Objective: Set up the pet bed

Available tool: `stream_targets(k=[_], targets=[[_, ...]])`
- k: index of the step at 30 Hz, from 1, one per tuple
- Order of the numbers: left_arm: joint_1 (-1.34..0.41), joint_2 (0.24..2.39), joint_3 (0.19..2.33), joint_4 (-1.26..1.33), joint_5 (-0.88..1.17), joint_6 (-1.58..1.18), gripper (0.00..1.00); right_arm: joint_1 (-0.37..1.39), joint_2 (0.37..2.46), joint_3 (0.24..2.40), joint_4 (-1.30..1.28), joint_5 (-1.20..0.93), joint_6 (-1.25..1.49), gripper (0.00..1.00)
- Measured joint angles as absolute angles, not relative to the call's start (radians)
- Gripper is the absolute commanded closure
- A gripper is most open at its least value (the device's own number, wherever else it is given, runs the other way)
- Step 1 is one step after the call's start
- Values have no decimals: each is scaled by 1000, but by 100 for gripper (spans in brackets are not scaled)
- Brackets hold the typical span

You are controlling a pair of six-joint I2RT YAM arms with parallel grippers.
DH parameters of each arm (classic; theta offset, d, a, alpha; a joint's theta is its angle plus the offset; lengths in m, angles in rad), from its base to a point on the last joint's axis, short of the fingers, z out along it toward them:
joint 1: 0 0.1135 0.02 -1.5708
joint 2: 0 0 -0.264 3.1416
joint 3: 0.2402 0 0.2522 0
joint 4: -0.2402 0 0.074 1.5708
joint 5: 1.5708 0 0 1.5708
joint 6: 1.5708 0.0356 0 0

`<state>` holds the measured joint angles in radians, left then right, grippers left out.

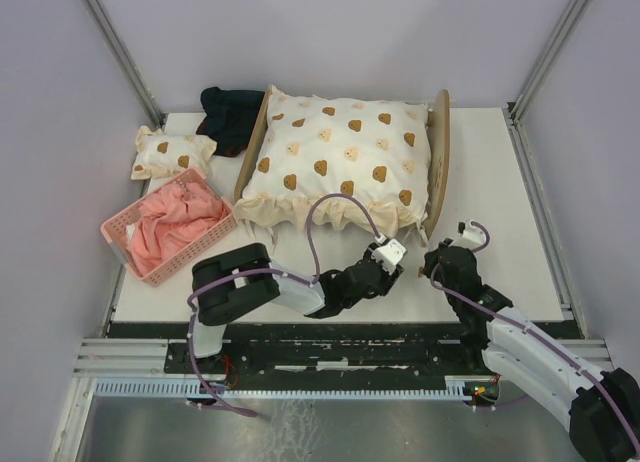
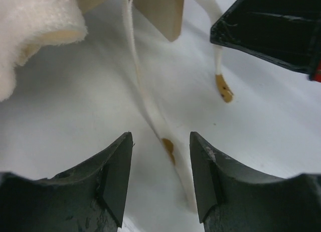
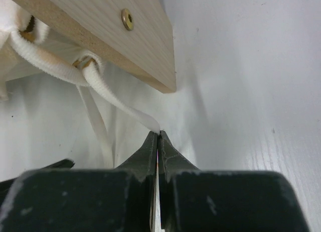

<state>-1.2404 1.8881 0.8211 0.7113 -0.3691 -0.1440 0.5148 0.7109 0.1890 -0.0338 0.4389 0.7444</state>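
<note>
The pet bed (image 1: 438, 160) sits at the middle of the table (image 1: 500, 272), toward the far side. The bear-print quilt (image 1: 340, 152) is spread over it, so only the wooden end boards show. Both of my claws are at its near right corner, just beside the frilled near edge of the quilt, and the bed lies to the far left of both.

My left claw (image 2: 160, 141) stands partly open with nothing clamped. In its wrist view the loose tie (image 2: 149, 109) comes down from the wooden corner (image 2: 158, 11) at the far side. It runs toward me across the bare table and passes into the gap between my two fingers. A brown print partway along it lies right at the mouth of that gap. The strap's long axis runs near to far, in line with my fingers and not across them. My fingers would therefore shut on it from its left and right sides.

My right claw (image 3: 158, 136) is closed tight, and the pinched tie (image 3: 128, 110) runs on a little past its fingertips. I judge that I am holding that strap near its end. It leads up and to the far left to a loop under the frame board (image 3: 110, 33).

The coming move turns on the loose tie, and my left claw is plainly the nearer one, already straddling it. My right claw sits just to the right, close enough that its dark body fills the upper right of the left wrist view. I think any tying must bring the two straps together in the narrow space between the claws.
</note>
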Motion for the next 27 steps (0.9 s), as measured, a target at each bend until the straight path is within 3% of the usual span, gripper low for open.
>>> stream_targets(k=[14,16,17,18,21,27], targets=[[-1216,2077,974,762,-550,-76,42,515,712,189,-15,422,746,98],[-1211,2092,997,762,-550,-76,50,515,704,191,-18,424,745,98],[-1209,2097,1004,764,-550,-76,58,515,697,192,-19,427,744,98],[-1208,2101,1010,767,-550,-76,75,515,691,194,-20,429,742,98],[-1208,2106,1011,768,-547,-73,97,515,672,206,-33,454,733,98],[-1194,2103,959,787,-552,-66,97,509,646,262,-94,545,676,98]])
